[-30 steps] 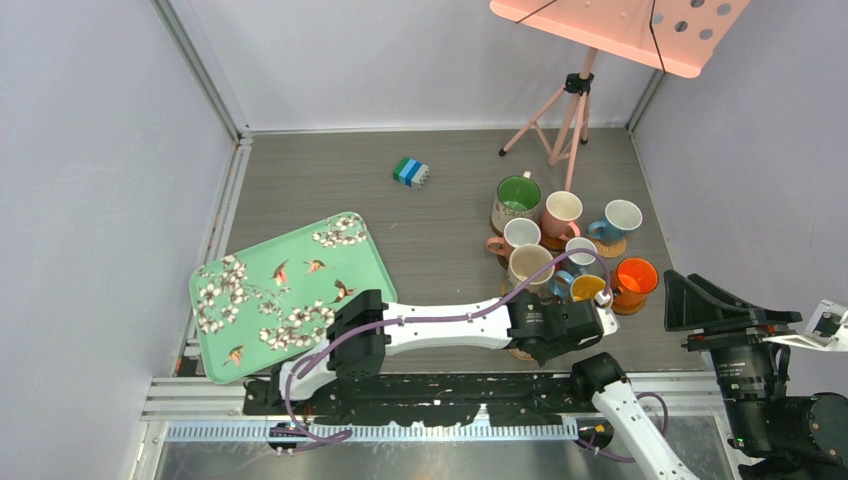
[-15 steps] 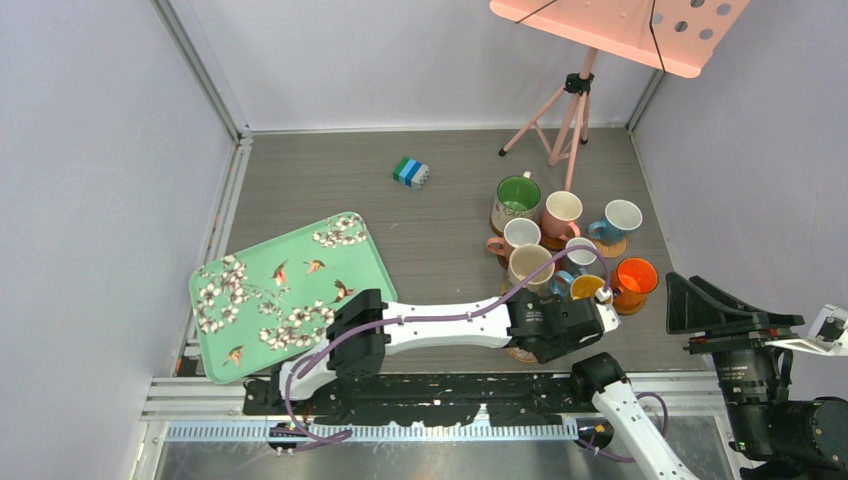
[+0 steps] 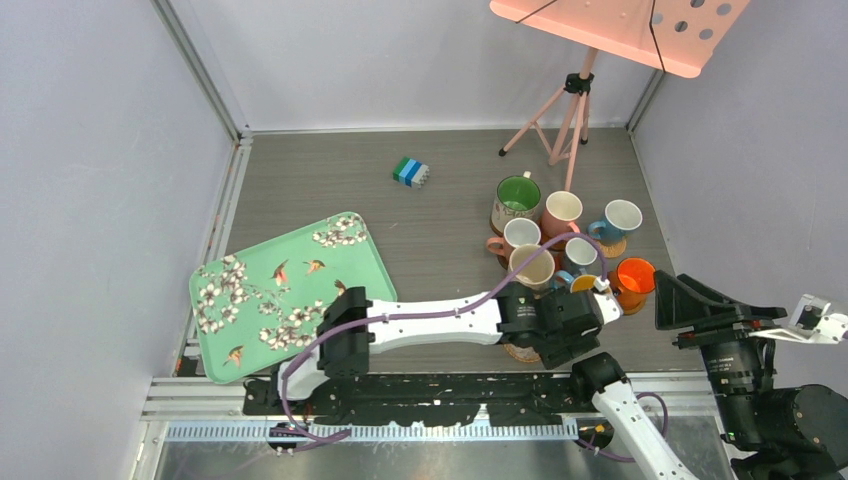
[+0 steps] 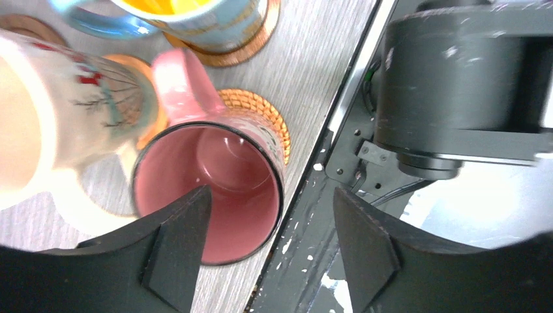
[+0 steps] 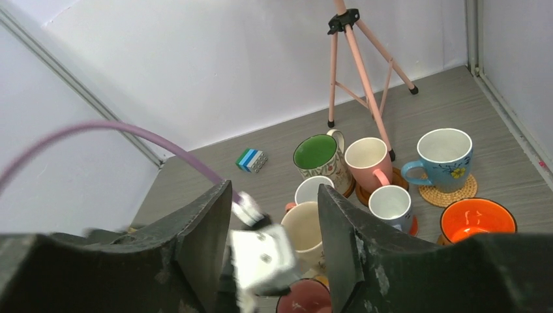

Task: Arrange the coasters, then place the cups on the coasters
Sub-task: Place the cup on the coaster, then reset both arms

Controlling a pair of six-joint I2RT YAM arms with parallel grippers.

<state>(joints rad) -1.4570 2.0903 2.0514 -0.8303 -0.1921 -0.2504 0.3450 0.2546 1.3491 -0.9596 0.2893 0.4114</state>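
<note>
A mauve cup [image 4: 215,189] with a pink inside stands on a woven wicker coaster [image 4: 261,109] beside the table's near rail. My left gripper [image 4: 272,195] hangs open over it. One finger is above the cup's inside, the other above the rail, and neither touches it. Next to this cup are a cream cup [image 4: 59,104] and a yellow-inside cup [image 4: 195,19] on a brown coaster [image 4: 261,45]. Several more cups cluster on coasters behind them, among them green-inside [image 3: 517,197], pink [image 3: 562,212], light blue [image 3: 620,218] and orange-inside [image 3: 634,278]. My right gripper [image 5: 275,195] is open and empty, at the right [image 3: 668,300].
A mint-green floral tray [image 3: 300,245] lies at the left. A blue-green toy block [image 3: 411,172] sits mid-table. A pink tripod stand [image 3: 570,110] rises behind the cups. The black rail [image 3: 420,390] runs along the near edge, and walls close in both sides.
My left gripper has opened and let go of the mauve cup, which stays on the wicker coaster. The left wrist has shifted slightly left. The right arm has edged slightly left.
</note>
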